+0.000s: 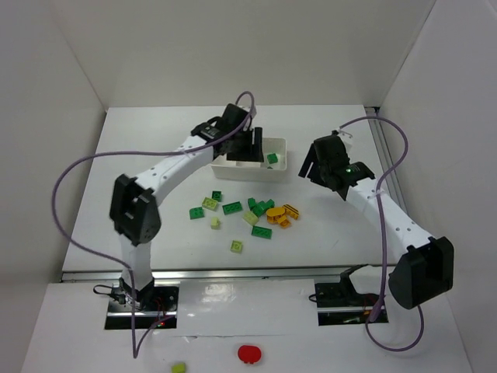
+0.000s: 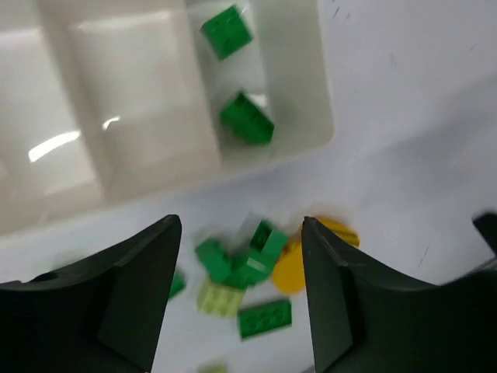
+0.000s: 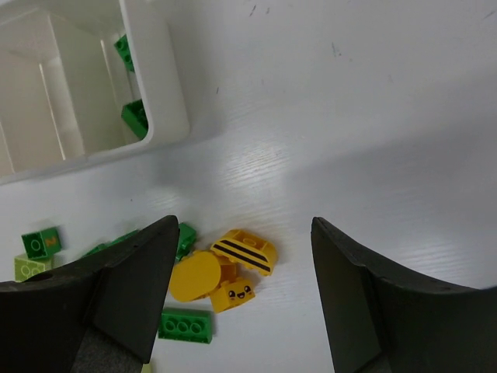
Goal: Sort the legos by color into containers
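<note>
Left gripper (image 2: 241, 227) hangs at the tray (image 2: 272, 154), jaws apart, nothing between them. Two dark green bricks (image 2: 247, 118) sit in the end compartment ahead and to its right. The other two compartments (image 2: 132, 93), ahead and to its left, are bare. Right gripper (image 3: 242, 227) stands wide as well and carries nothing, with the yellow pieces (image 3: 194, 280) just beneath it, between its fingers. Early days, I'd say: one colour started, two not begun. On the table (image 1: 326, 225) there are six or so loose dark green bricks (image 1: 231, 207), four lime bricks (image 1: 237, 245), and about four yellows, bunched and hard to count. One stray lime brick (image 1: 178, 367) lies down by the arm bases.
</note>
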`<move>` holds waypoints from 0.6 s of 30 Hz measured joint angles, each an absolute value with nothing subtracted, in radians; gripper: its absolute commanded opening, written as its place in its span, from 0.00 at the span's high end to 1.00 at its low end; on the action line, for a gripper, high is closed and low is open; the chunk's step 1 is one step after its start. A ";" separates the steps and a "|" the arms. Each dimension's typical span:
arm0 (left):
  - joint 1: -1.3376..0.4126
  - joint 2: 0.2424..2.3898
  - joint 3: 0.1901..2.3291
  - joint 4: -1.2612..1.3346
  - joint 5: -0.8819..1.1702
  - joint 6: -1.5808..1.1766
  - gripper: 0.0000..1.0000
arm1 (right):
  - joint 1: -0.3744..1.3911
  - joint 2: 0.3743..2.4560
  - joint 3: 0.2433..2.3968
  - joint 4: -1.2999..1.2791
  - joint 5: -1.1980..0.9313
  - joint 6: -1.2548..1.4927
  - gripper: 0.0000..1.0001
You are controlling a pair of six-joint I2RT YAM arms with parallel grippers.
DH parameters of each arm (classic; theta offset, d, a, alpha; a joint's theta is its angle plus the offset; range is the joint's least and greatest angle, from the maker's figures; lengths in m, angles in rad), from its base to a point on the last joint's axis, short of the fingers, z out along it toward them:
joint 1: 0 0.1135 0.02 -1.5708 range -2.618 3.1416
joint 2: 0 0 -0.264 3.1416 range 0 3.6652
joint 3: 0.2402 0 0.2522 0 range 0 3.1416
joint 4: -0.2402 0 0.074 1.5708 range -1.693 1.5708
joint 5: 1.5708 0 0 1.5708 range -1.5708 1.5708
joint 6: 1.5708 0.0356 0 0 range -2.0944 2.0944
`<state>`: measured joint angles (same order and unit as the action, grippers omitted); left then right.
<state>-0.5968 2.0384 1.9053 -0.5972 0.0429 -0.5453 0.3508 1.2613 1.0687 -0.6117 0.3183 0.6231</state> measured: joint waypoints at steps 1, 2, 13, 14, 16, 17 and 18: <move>-0.597 1.964 1.840 -0.613 0.023 -0.545 0.28 | 0.351 1.264 1.061 -0.604 0.307 0.619 0.24; -0.597 1.888 1.769 -0.613 0.001 -0.549 0.28 | 0.353 1.268 1.052 -0.594 0.294 0.614 0.24; -0.542 1.442 1.090 -0.669 -0.193 -0.707 0.00 | 0.376 1.390 1.040 -0.525 0.228 0.589 0.24; -0.535 1.457 1.063 -0.680 -0.200 -0.717 0.00 | 0.377 1.394 1.040 -0.522 0.225 0.586 0.24; -0.527 1.484 1.036 -0.694 -0.213 -0.739 0.03 | 0.377 1.396 1.040 -0.519 0.223 0.585 0.24; -0.521 1.492 1.027 -0.691 -0.219 -0.747 0.04 | 0.377 1.396 1.040 -0.517 0.223 0.584 0.24; -0.515 1.498 1.022 -0.690 -0.224 -0.759 0.04 | 0.377 1.396 1.040 -0.515 0.223 0.583 0.24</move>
